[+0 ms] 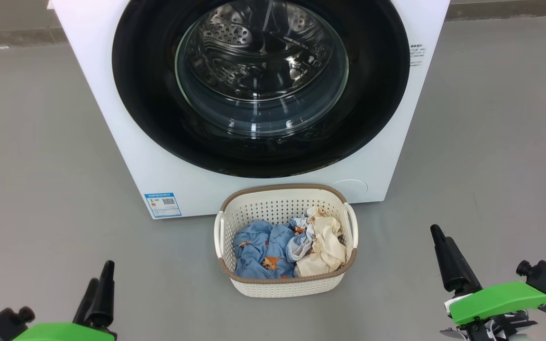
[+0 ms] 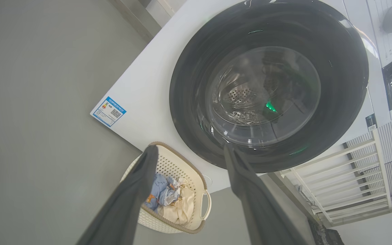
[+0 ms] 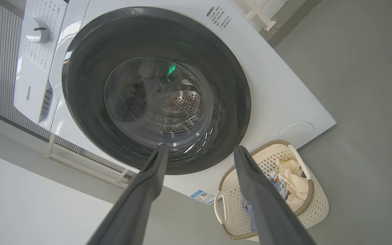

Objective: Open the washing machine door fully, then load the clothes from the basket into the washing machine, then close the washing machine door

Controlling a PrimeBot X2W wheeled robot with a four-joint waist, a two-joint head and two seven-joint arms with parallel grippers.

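**Item 1, washing machine door** (image 1: 150,94): shut flush on the washing machine (image 1: 107,142), far centre. The steel drum shows bare through the glass. No handle or recess reads on the black ring, so you cannot tell which edge releases. Find it before you commit an arm.

**Item 2, basket** (image 1: 282,286): on the floor just near of the machine's front, below the door's lower edge, slightly right of centre. The clothes (image 1: 273,248) lie inside, blue at left, cream at right.

**Item 3, left gripper** (image 1: 101,273): near left, fingers apart, holding nothing, well short of the door.

**Item 4, right gripper** (image 3: 200,149): near right, fingers apart, holding nothing, likewise well short.

**Step in hand, as judged:** opening the door, not begun.

**Handling notes:**
- Hook one finger behind the door's free edge rather than pinching the glossy face, which will likely slip.
- Pull along the hinge's arc, not straight toward you.
- Hold the other arm low, out of the swing.
- Mind the basket. It sits close under the door, and a dropping wrist could knock it.
- Carry the door to its full stop, so the mouth is wide for loading.
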